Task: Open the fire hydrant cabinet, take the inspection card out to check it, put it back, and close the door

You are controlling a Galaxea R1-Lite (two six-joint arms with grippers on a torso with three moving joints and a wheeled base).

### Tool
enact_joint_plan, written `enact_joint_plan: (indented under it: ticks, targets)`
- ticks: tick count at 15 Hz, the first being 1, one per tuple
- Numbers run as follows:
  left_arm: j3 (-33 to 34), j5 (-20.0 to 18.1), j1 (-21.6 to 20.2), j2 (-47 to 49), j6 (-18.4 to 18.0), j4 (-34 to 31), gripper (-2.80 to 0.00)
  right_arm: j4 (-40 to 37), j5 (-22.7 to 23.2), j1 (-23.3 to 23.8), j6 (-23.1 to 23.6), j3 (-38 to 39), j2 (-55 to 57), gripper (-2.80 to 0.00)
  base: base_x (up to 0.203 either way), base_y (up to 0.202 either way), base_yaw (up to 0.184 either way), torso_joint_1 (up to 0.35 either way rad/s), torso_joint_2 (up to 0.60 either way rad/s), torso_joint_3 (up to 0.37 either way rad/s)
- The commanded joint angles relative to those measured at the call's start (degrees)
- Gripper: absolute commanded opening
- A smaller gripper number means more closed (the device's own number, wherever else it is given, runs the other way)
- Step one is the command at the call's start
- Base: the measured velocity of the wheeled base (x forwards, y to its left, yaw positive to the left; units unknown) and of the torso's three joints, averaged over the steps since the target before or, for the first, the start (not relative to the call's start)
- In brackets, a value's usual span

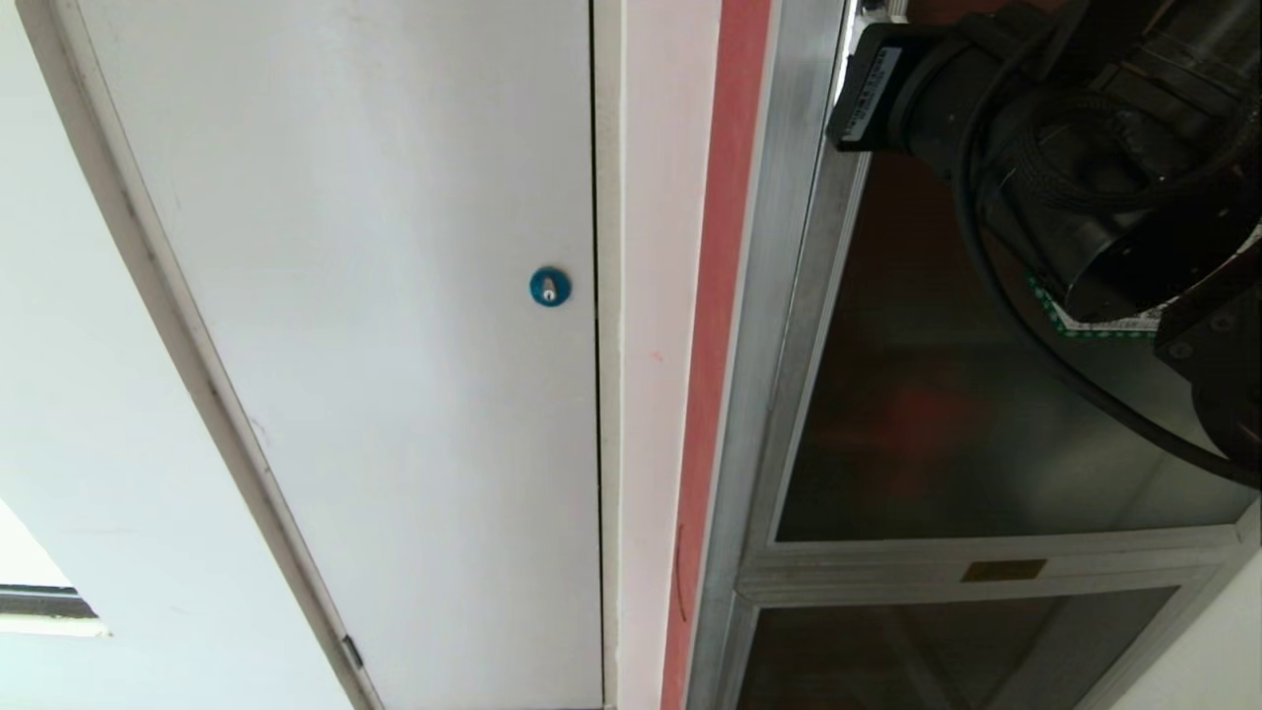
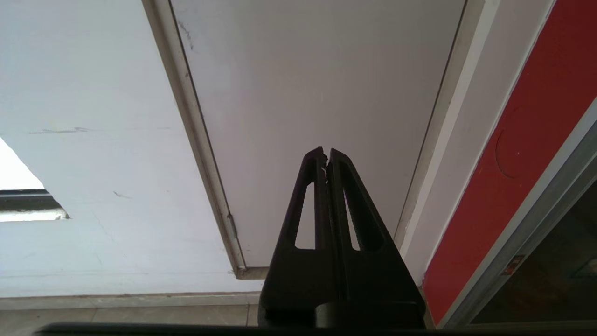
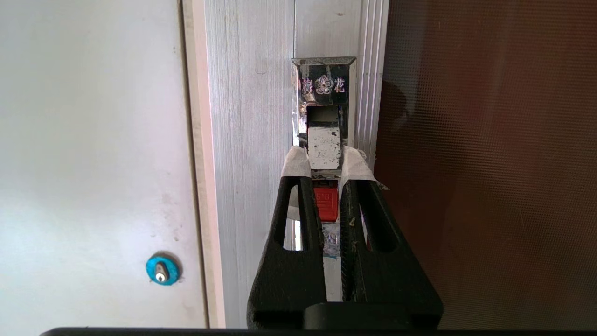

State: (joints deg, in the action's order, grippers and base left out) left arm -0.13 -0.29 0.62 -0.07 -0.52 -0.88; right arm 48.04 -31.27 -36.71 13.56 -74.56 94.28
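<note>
The fire hydrant cabinet shows as a silver aluminium frame (image 1: 779, 296), with its dark tinted glass door (image 1: 986, 414) standing closed. A green-bordered sticker (image 1: 1094, 330) peeks out behind my right arm (image 1: 1085, 148). In the right wrist view my right gripper (image 3: 325, 161) is at the door's latch (image 3: 323, 148); its white-taped fingertips (image 3: 296, 161) pinch the worn silver tab from both sides, and the red latch piece (image 3: 325, 203) sits between the fingers. My left gripper (image 2: 325, 154) hangs shut with nothing in it, pointing at the white door. The inspection card is out of view.
A plain white door (image 1: 394, 296) with a blue round lock (image 1: 550, 286) stands left of the cabinet, past a red strip (image 1: 715, 345). A smaller glass panel (image 1: 937, 651) sits under the big door. In the left wrist view the floor (image 2: 116, 315) shows below.
</note>
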Motion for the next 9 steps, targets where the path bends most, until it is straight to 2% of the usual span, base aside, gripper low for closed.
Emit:
enact_joint_plan:
  ticks: [1,9]
  targets:
    - [0.0,0.0,0.0,0.1,0.0,0.0,-2.8,0.4,-0.6,-0.8,0.1,0.5,-1.5,-2.8,0.0,0.0,0.0,0.0,0.0,0.0]
    - [0.0,0.0,0.0,0.1,0.0,0.0,-2.8,0.4,-1.4,-2.9,0.2,3.8,-5.2,-2.8,0.0,0.0,0.0,0.0,0.0,0.0]
